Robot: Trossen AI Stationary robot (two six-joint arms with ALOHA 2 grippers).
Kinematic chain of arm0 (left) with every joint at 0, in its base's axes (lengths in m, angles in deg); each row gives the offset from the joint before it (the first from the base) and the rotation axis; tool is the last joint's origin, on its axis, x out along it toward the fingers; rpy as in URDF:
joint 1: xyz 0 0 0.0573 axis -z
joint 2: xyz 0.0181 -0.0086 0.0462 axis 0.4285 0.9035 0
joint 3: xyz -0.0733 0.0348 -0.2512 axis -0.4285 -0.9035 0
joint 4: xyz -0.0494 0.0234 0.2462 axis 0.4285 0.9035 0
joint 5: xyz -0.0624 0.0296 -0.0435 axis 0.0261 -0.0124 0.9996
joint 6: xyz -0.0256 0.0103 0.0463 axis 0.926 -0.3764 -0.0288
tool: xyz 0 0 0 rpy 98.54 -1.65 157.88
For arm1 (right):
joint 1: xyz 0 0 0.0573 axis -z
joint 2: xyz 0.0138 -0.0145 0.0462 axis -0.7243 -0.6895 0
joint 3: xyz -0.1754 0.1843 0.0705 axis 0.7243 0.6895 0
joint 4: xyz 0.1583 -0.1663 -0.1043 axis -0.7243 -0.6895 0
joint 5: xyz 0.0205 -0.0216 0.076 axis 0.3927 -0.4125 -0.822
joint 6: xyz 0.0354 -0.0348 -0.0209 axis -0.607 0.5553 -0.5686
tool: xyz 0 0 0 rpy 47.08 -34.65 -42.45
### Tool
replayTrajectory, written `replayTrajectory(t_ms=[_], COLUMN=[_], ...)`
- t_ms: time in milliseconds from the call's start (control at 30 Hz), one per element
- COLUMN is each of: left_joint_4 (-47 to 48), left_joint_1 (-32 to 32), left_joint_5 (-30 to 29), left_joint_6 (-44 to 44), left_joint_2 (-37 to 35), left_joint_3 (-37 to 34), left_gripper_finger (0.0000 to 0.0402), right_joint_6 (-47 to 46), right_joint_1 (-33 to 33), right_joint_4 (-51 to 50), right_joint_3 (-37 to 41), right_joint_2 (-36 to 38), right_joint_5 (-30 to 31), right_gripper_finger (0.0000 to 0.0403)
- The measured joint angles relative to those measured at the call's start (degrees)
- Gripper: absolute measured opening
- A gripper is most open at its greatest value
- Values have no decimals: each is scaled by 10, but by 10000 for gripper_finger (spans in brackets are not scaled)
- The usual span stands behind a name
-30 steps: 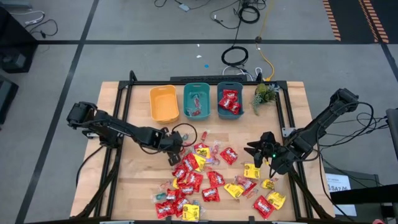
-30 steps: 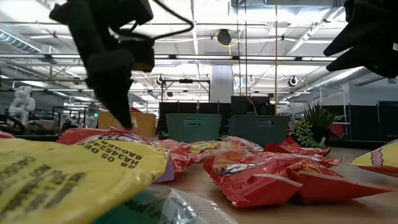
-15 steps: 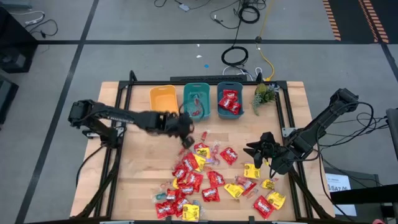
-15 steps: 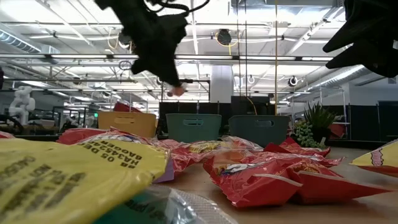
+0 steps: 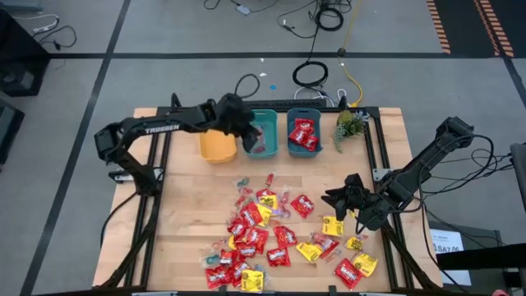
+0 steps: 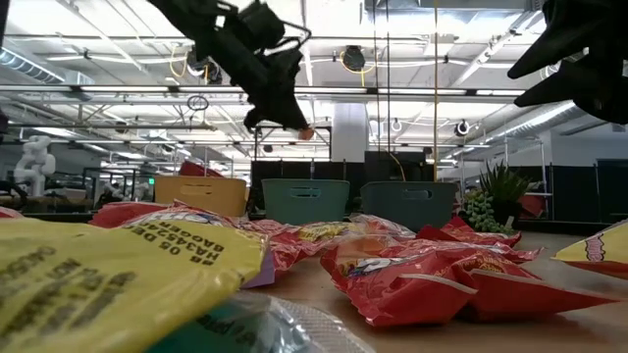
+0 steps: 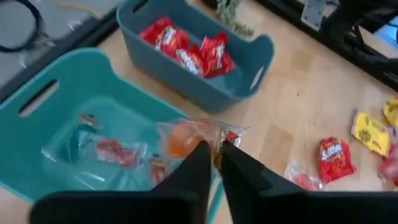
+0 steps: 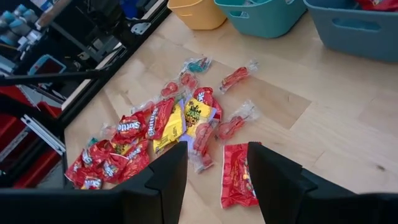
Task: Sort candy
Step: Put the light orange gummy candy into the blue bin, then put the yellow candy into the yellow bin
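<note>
High view: the left end effector [image 5: 246, 131] hangs over the light teal plastic bin [image 5: 261, 149], at twelve o'clock of the scattered red and yellow candy packets [image 5: 271, 238] on the wooden counter [image 5: 189, 222].

Left wrist view: its fingers barely part on a clear-wrapped orange sweet [image 7: 186, 138], positioned to drop it among like pieces.

Right wrist view: the right end effector [image 8: 214, 177] hovers open, empty, over the candy.

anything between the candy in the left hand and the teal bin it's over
Nothing visible is in the way. The left hand holds a small clear-wrapped orange-pink candy directly above the open light teal plastic bin; only a few clear-wrapped candies already lie on the bin's floor.
</note>
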State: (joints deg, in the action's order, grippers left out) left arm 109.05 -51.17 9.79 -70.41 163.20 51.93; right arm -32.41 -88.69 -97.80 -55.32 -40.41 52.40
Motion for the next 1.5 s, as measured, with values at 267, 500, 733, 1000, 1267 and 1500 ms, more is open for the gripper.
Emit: replayTrajectory(t_ms=[267,500,733,1000,1267,1500], left_joint_4=[8,6,36,104,149,230], left_joint_1=[-36,-38,-36,-10,47,127], left_joint_5=[18,-22,-28,-30,-30,-30], left_joint_6=[-74,-113,-79,-37,19,53], left_joint_2=[47,48,47,23,-2,-12], left_joint_3=[36,60,93,104,104,104], left_gripper_finger=[133,141,141,141,141,141], right_joint_6=[-16,-16,-16,-1,56,151], right_joint_1=[0,0,0,0,13,31], right_joint_4=[-1,-1,0,-2,-11,-16], right_joint_3=[0,0,0,0,0,0], right_joint_2=[0,0,0,0,0,0], right_joint_5=[0,0,0,-26,-125,-242], right_gripper_finger=[160,160,160,172,248,293])
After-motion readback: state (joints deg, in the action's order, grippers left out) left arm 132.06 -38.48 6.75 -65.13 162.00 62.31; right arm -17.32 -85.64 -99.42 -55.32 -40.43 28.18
